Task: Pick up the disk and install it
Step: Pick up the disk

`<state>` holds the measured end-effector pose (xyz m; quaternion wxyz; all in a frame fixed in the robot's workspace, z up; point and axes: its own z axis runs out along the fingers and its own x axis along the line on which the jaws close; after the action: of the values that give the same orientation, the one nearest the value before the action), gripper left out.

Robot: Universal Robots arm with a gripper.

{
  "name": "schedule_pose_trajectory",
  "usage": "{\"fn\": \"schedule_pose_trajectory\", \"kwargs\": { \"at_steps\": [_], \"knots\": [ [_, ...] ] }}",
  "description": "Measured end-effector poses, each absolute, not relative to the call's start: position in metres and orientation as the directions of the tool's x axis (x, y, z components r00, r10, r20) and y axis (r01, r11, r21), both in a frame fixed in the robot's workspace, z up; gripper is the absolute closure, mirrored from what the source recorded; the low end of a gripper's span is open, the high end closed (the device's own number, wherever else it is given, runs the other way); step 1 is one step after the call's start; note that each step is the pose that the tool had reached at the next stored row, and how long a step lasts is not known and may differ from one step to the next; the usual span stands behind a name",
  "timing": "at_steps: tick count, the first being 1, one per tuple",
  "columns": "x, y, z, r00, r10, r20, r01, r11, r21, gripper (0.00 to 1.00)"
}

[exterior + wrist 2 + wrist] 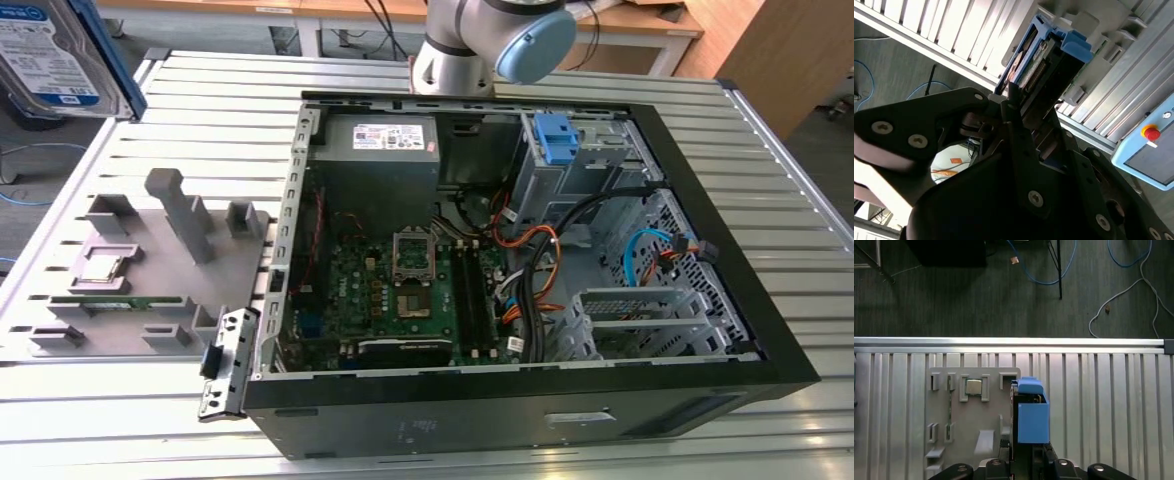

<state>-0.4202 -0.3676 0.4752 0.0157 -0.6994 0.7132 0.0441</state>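
In the middle of the exterior view, a table [214, 100] of ribbed, pale metal slats carries an open black computer case [534, 410]. The case shows a green circuit board [400, 290], orange and black cables, and a blue plastic clip [554, 135] in a bay near its upper right. The grey arm [481, 40] with its light blue cap rises at the top centre.

At the left of the frame lies a flat grey plastic tray [160, 270] with upright posts and small pockets.

The disk [54, 55] is raised in the upper left corner of the frame, well above the table. Its white-and-blue label faces the camera, its blue bracket runs down its right edge, and its long axis is near upright, leaning slightly.

In the first wrist view the disk [1031, 415] is seen narrow-side on, hanging over the tray's edge. Its long axis points away from the gripper [1026, 459].

In the second wrist view the black, bolted gripper [1019, 107] is clamped on the disk [1039, 55], one finger pressed against each flat face. The disk's silver metal and blue plastic end reach out beyond the fingertips.

A small square silver chip [973, 386] sits in one of the tray's pockets.
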Motion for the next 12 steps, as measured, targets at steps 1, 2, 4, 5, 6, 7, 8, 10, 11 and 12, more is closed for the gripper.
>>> {"fn": "schedule_pose_trajectory", "kwargs": {
  "at_steps": [1, 2, 4, 5, 6, 7, 8, 10, 11, 12],
  "knots": [
    [-0.420, -0.368, 0.478, -0.021, -0.996, -0.085, -0.999, 0.018, 0.041, 0.65],
    [-0.420, -0.368, 0.480, -0.021, -0.996, -0.086, -0.999, 0.018, 0.041, 0.65],
    [-0.420, -0.368, 0.486, -0.021, -0.996, -0.087, -0.999, 0.018, 0.041, 0.65],
    [-0.420, -0.368, 0.488, -0.021, -0.996, -0.088, -0.999, 0.018, 0.041, 0.65],
    [-0.420, -0.368, 0.490, -0.021, -0.996, -0.089, -0.999, 0.018, 0.041, 0.65],
    [-0.420, -0.368, 0.491, -0.021, -0.996, -0.089, -0.999, 0.018, 0.041, 0.65],
    [-0.420, -0.368, 0.492, -0.021, -0.996, -0.089, -0.999, 0.018, 0.041, 0.65],
    [-0.420, -0.368, 0.492, -0.021, -0.996, -0.090, -0.999, 0.018, 0.041, 0.65],
    [-0.420, -0.368, 0.492, -0.021, -0.996, -0.090, -0.999, 0.018, 0.041, 0.65],
    [-0.420, -0.368, 0.492, -0.021, -0.996, -0.090, -0.999, 0.018, 0.041, 0.65]
  ]
}}
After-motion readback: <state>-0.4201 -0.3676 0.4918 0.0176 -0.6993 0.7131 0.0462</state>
